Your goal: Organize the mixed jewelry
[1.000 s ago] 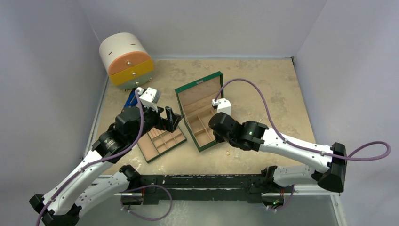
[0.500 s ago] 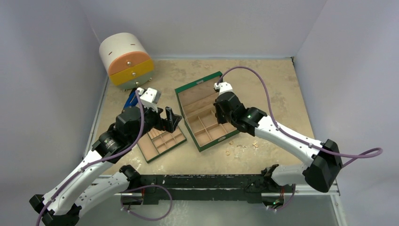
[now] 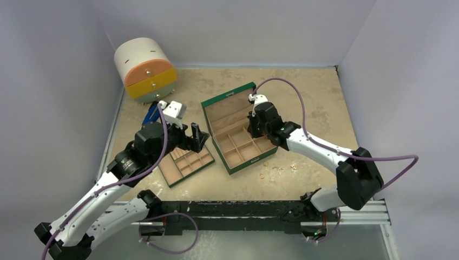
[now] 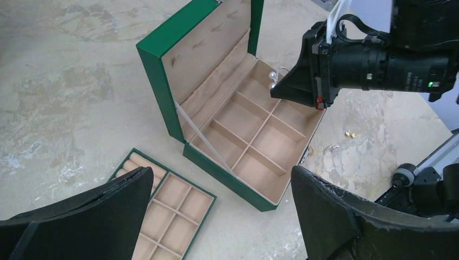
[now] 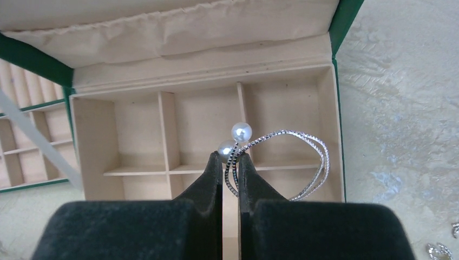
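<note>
A thin silver wire bangle with two pearls (image 5: 241, 131) is clamped in the right hand (image 5: 230, 157) above the open green box's (image 4: 162, 70) compartments. The left hand (image 4: 221, 173) is spread apart above the beige divided tray (image 4: 173, 192).

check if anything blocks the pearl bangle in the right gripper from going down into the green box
Nothing visible does. The right gripper is shut on the silver pearl bangle, held just above the open green box, and the compartment under it looks bare.
</note>
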Robot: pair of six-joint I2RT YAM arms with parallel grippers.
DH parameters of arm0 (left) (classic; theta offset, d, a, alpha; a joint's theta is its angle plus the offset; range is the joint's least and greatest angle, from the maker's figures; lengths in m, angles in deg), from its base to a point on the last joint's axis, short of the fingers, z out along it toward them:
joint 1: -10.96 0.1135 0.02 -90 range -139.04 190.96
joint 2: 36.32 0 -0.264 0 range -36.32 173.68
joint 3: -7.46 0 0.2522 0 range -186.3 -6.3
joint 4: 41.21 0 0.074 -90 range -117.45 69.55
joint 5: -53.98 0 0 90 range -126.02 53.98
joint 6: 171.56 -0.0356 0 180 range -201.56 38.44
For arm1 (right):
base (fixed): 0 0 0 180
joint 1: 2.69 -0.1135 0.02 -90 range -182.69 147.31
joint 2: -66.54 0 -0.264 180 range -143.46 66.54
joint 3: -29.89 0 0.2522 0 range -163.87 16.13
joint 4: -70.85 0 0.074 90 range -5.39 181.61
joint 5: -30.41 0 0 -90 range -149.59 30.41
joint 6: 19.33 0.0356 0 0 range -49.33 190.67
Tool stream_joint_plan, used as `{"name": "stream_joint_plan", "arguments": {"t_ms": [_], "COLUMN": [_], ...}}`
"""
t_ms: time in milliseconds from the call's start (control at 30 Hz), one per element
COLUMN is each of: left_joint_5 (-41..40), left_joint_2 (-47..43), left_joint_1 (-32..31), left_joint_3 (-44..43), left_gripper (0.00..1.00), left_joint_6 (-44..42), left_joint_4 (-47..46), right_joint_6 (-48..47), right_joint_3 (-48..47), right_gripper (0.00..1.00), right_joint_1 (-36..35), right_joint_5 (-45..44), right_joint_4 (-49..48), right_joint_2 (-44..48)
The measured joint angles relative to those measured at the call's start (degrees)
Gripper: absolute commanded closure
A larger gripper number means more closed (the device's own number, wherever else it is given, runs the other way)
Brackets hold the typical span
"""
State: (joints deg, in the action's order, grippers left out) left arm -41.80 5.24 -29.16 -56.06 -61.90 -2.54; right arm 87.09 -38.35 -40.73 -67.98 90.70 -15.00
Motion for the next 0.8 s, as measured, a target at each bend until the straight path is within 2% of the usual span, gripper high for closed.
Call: {"name": "stream_joint_plan", "arguments": {"t_ms": [400,800], "left_joint_5": [0.0,0.0], "left_joint_2": [0.5,1.0], "left_joint_1": [0.0,0.0], "left_joint_3": [0.0,0.0], "left_gripper": [0.01,0.01], "left_joint_6": [-0.4,-0.4], "left_joint_4": [0.0,0.0], "right_joint_6": [3.5,6.7], "right_joint_3": [4.3,4.4], "right_gripper": [1.00,1.00], "right_joint_1": [3.3,6.0], "right_joint_5": [3.3,4.9], "right_joint_4": [-9.6,-13.7], "right_joint_2": [-4.9,-9.7]}}
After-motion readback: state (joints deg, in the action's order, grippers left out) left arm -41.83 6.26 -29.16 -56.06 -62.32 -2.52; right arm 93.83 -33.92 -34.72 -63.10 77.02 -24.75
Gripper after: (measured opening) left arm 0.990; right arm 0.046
